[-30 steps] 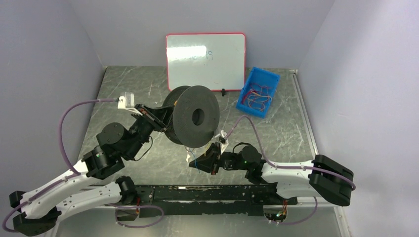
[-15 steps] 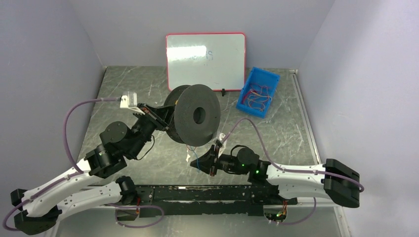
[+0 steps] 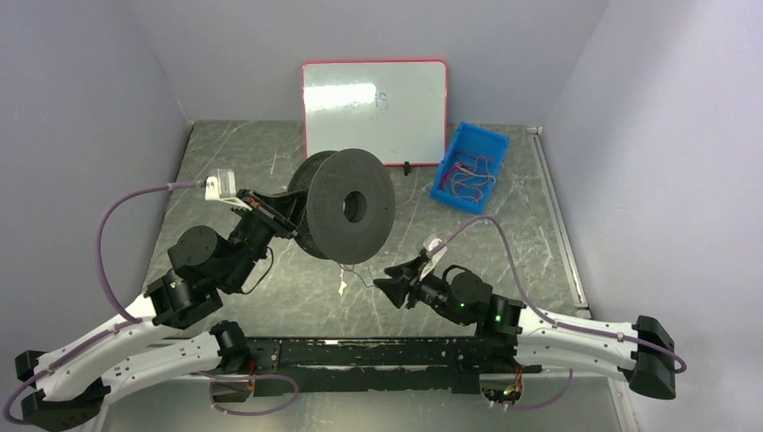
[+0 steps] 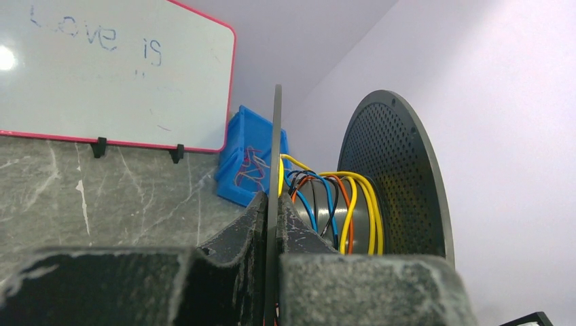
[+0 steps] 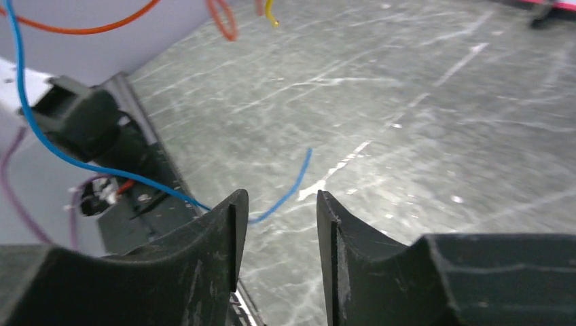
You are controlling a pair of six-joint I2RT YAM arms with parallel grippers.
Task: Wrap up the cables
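Up off the grey marbled table point(image 3: 234, 153), the black perforated spool point(image 3: 333, 229) hangs left of centre with its axis roughly level, one flange facing the near side. The left gripper point(image 3: 292, 209) reaches in from the left and is clamped on the spool. In its wrist view the left gripper point(image 4: 274, 204) has its fingers pressed tight against either face of the thin flange point(image 4: 276, 136), seen edge-on. Beyond that flange the cables point(image 4: 350, 204) sit wound around the hub in loose turns of yellow, blue, orange and black, between it and the second flange point(image 4: 401, 170).

One blue cable point(image 3: 358, 277) trails down from the bottom of the spool toward the near right. The right gripper point(image 3: 389, 288) lies low over the table just near and right of the spool, pointing left at that loose strand. Its wrist view shows the right gripper point(image 5: 275, 197) with its fingers parted and a clear gap between them. The blue cable point(image 5: 292, 190) sweeps down from the upper left, passes behind the left finger point(image 5: 210, 238) and crosses the gap at the tips. Its free end curls up beyond them, and neither finger pinches it. An orange loop point(image 5: 224, 20) and a yellow end point(image 5: 272, 13) dangle at the top of that view.

At the far right of the table a blue bin point(image 3: 477, 135) holds more thin wires point(image 3: 468, 175), red-orange and yellow. A red-framed whiteboard point(image 3: 373, 112) stands against the far wall.
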